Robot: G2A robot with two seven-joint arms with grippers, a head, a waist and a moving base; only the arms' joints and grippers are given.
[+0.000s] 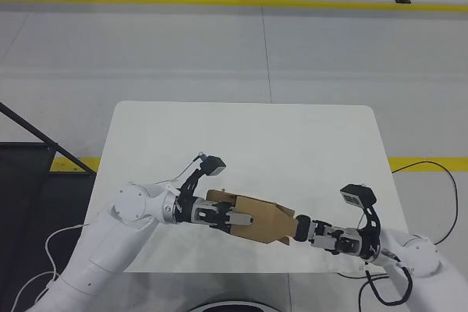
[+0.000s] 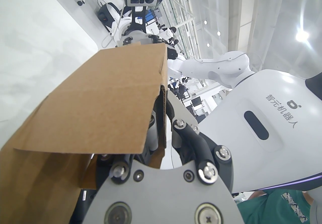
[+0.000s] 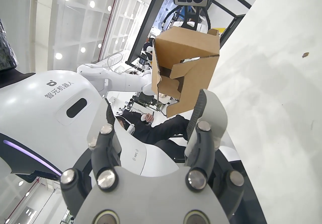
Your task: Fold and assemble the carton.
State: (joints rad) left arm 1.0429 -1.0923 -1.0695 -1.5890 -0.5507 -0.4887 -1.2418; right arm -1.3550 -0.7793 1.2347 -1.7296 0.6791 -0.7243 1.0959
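A brown cardboard carton [image 1: 259, 218] is held well above the near part of the white table [image 1: 296, 140], lying lengthwise between the two arms. My left gripper [image 1: 231, 221] is shut on one side wall at the carton's open end. In the left wrist view that wall [image 2: 163, 119] sits between the fingers [image 2: 176, 111], one finger outside and the other hidden inside the carton [image 2: 100, 104]. My right gripper [image 1: 300, 228] is at the other end, open. In the right wrist view its fingers [image 3: 201, 104] stand wide apart just short of the carton's [image 3: 186, 59] partly folded end flaps.
A small brown scrap [image 3: 305, 54] lies on the table surface. The table's near edge [image 1: 242, 271] runs just below the carton. A black frame and dark mat [image 1: 15, 187] stand off the table's left side.
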